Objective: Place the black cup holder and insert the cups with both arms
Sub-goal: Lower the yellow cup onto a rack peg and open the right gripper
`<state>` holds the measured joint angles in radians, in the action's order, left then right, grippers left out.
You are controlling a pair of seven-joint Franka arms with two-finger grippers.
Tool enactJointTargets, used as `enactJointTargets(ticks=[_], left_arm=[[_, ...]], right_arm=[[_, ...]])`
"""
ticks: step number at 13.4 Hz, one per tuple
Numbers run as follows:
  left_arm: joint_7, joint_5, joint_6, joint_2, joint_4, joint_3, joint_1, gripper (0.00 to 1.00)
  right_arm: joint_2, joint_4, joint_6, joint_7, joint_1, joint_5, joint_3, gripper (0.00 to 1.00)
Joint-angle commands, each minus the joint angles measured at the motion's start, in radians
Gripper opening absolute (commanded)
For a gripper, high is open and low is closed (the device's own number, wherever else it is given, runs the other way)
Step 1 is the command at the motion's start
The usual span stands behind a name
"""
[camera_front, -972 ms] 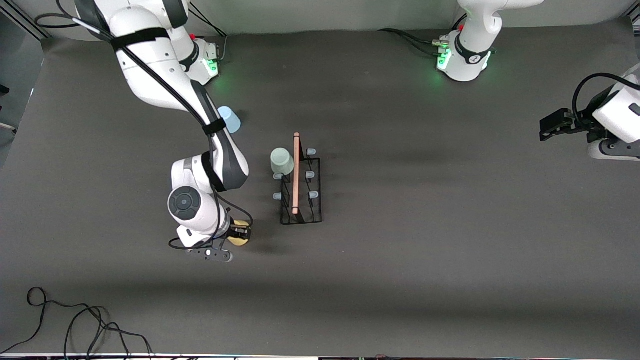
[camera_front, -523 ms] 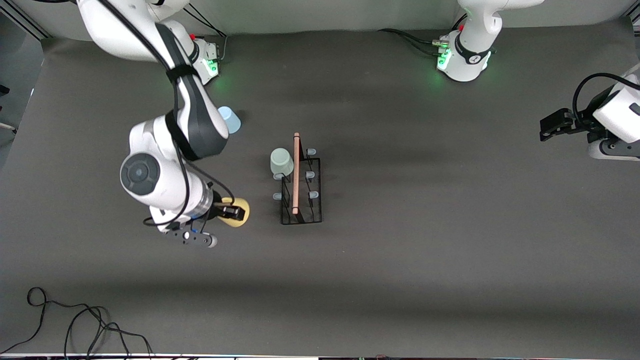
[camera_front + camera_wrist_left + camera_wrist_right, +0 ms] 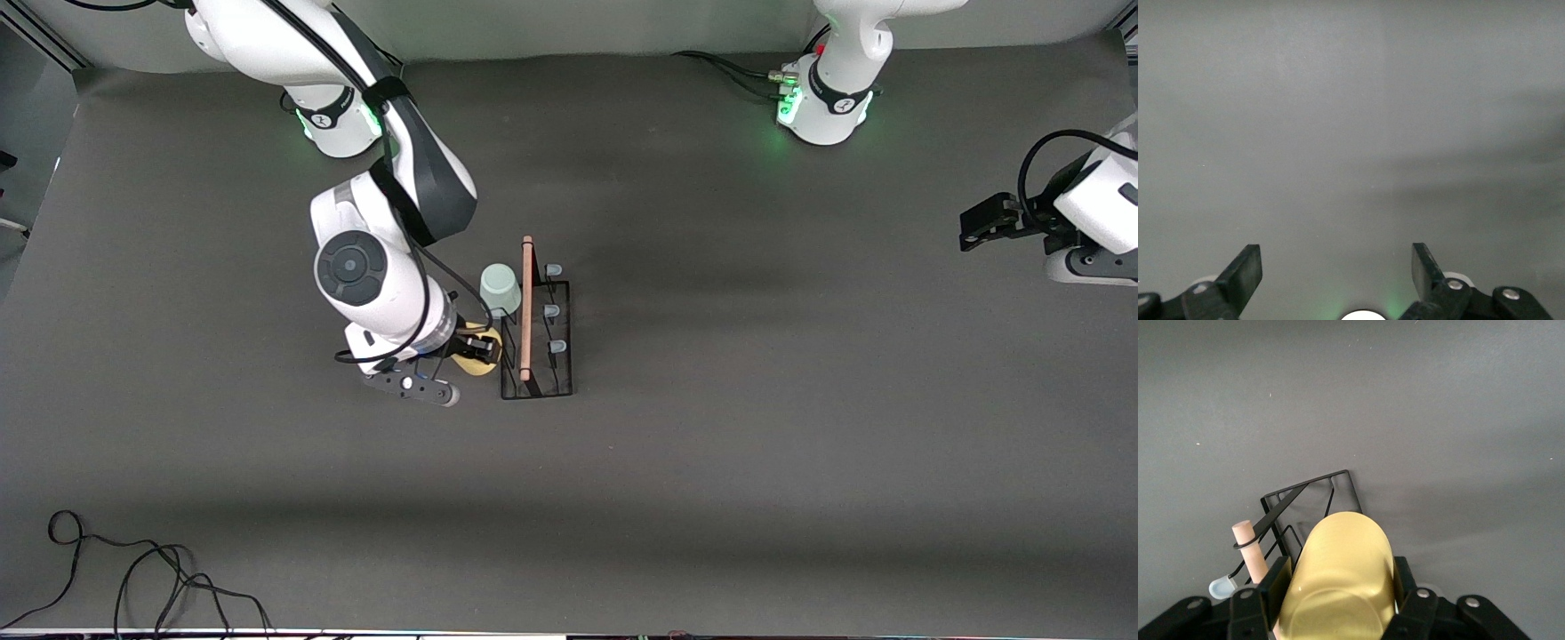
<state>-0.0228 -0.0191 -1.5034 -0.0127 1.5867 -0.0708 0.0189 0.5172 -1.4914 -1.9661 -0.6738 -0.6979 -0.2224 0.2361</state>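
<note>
Since a second ago, the right arm has swung its wrist from nearer the front camera up beside the black cup holder (image 3: 535,329), carrying the yellow cup (image 3: 477,357) with it. The right gripper (image 3: 471,347) stays clenched on the yellow cup, which now sits against the rack's side facing the right arm's end of the table, about where a peg showed earlier. That arm bends down from its base, elbow high, wrist turned toward the rack. Its forearm now covers the spot where the light blue cup was. In the right wrist view the yellow cup (image 3: 1338,580) fills the gap between the fingers, hiding its rim. The pale green cup (image 3: 500,289) hangs on a peg beside the wooden rod (image 3: 526,307). The left gripper (image 3: 982,222) waits released at the table edge by its own base, partly cut off.
</note>
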Motion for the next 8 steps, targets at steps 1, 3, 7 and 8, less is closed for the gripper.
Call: enactJointTargets(ticks=[1,3,7,8], left_arm=[[-0.011,-0.015,0.003,-0.001,-0.014,0.005,-0.013,1.0],[-0.011,-0.015,0.002,-0.003,-0.014,0.005,-0.011,1.0],[-0.011,-0.015,0.0,-0.003,-0.014,0.005,-0.013,1.0],[-0.011,-0.015,0.0,-0.003,-0.014,0.005,-0.013,1.0]], right_arm=[[0.033,0.028,-0.02,-0.035,-0.028,-0.014,0.011,0.0],[0.05,0.028,-0.056,-0.055,-0.037,-0.015,0.009,0.0],[0.055,0.026,-0.057,-0.052,-0.043,-0.011,0.011,1.0],[0.049,0.028,-0.053,-0.044,-0.04,-0.011,0.015,1.0]])
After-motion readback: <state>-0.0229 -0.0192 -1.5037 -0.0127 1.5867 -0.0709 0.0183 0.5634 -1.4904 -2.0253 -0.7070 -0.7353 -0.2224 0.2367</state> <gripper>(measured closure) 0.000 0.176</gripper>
